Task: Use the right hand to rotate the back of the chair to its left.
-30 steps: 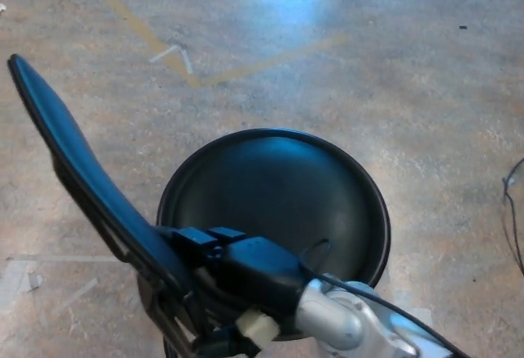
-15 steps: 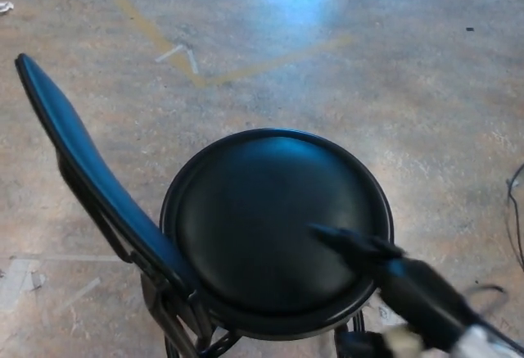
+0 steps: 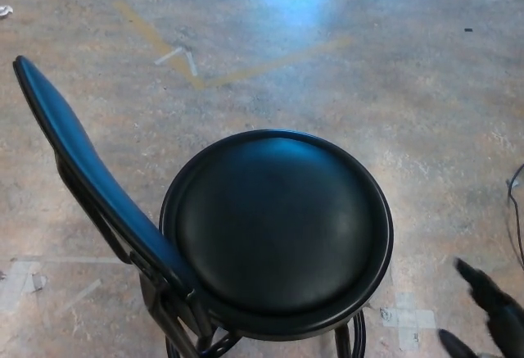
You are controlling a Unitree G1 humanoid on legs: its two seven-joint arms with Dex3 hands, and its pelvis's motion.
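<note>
— Where's your chair?

— The black round-seated metal chair sits mid-frame on the mottled concrete floor, its curved padded black backrest out at nine o'clock.

— And your right hand?

— Your black right hand is at five o'clock, clear of the seat, fingers spread, holding nothing.

Head view, steeply down (close) over chair.

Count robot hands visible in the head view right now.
1. Only the right hand shows, at the bottom right corner, off the chair and over the floor, fingers apart, holding nothing. The left hand is out of frame.
</note>
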